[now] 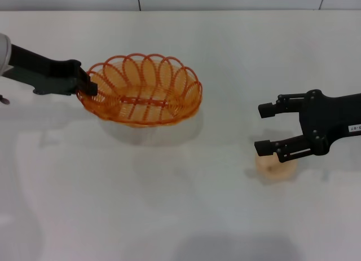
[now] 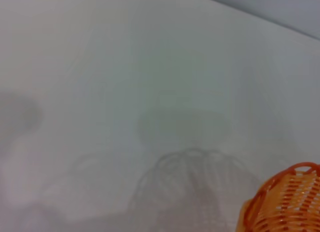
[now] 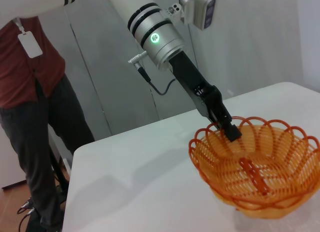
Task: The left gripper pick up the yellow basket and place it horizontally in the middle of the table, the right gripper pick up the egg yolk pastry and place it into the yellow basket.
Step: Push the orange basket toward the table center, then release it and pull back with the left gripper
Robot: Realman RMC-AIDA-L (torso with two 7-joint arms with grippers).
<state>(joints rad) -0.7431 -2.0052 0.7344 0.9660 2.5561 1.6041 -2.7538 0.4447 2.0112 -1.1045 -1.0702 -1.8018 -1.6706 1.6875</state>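
The left tool (image 1: 89,86) is clenched on the rim of the yellow basket (image 1: 142,91) at the basket's left end, as the head view shows; the right wrist view confirms it, with the black fingers (image 3: 231,131) pinching one of the rim loops. The basket (image 3: 257,172) hangs tilted, its gripped end a little higher, and its shadow falls on the table (image 1: 169,216) just below it, so it appears lifted off the surface rather than resting on it. It sits left of the table's centre and toward the far side. In the left wrist view only an edge of the basket (image 2: 285,202) shows in one corner, with its looped shadow on the white table beside it.

The right tool (image 1: 268,128) is on the right side of the table, well apart from the basket. Its two fingers are spread wide, released, holding nothing. The egg yolk pastry (image 1: 275,165) lies on the table directly beneath the nearer finger, partly covered by it in the head view; that finger is well above the pastry, not touching it.

A person (image 3: 35,91) in a dark red top with a badge stands beyond the far edge of the table, seen in the right wrist view.
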